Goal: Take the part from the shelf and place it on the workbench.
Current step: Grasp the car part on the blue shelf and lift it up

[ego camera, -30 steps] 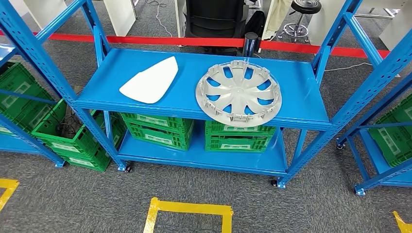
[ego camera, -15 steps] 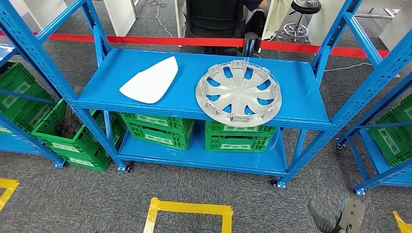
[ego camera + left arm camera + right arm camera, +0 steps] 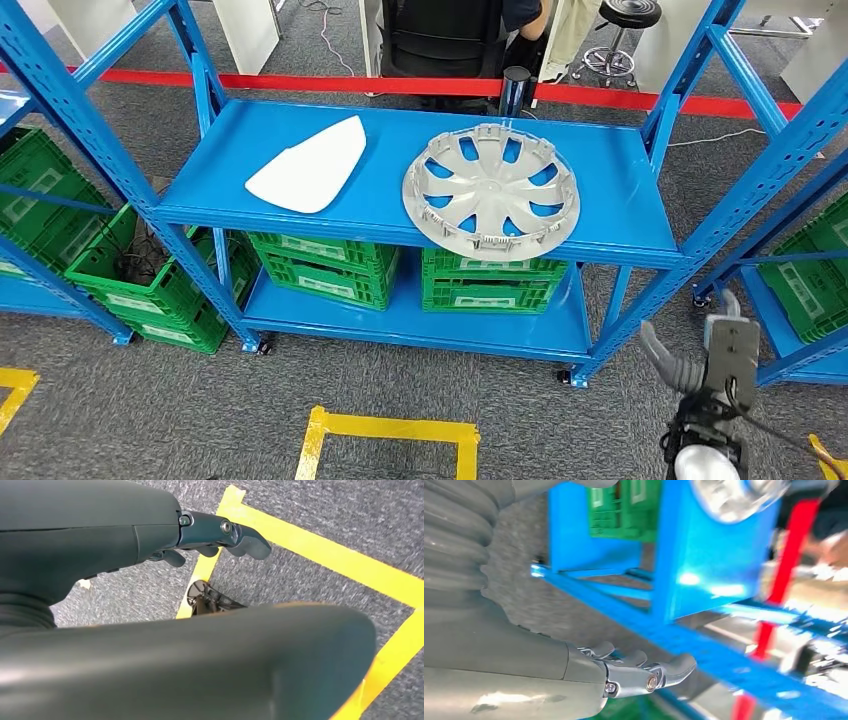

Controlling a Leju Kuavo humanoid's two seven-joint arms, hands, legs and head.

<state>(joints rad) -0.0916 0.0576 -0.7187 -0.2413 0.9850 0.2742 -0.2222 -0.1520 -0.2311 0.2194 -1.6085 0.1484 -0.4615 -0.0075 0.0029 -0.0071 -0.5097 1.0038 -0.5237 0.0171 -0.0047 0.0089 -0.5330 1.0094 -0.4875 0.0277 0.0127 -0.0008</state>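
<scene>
Hubcap (image 3: 491, 192): flat on the blue shelf (image 3: 620, 180), right half, a white panel (image 3: 308, 168) left of it. Right hand (image 3: 706, 357): raised near the shelf's right post, fingers apart, empty. Left hand (image 3: 220, 535): over grey floor with yellow tape (image 3: 320, 550), fingers loose, empty.

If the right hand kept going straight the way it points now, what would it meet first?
Probably the blue shelf's right front upright: the right hand points up toward it from below the shelf edge, holding nothing. Depth is unclear; the hubcap lies farther.

The right hand (image 3: 712, 352) is raised low beside the blue shelf (image 3: 620, 200), fingers apart and holding nothing. Up and to its left, well apart, the silver wheel cover (image 3: 491, 191) lies flat on the shelf; the white panel (image 3: 308, 168) lies farther left.
</scene>
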